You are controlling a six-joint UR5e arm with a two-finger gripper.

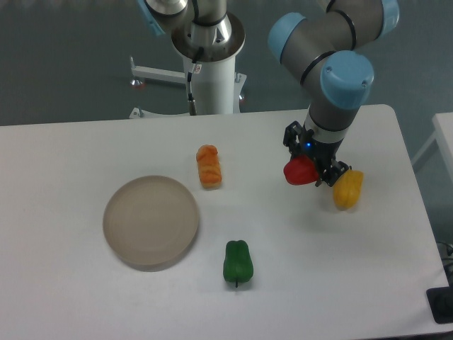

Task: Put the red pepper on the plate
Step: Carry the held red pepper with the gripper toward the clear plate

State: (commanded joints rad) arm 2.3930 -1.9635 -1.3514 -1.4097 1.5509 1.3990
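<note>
Camera view: the red pepper (300, 171), partly hidden, is pinched by the fingers (316, 170), well apart from the plate (151, 221).

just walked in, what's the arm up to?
The gripper is closed on the red pepper at the right side of the table, right next to the yellow pepper. The red pepper is already lifted. The plate sits empty on the left. A bread roll and a green pepper lie untouched between.
</note>
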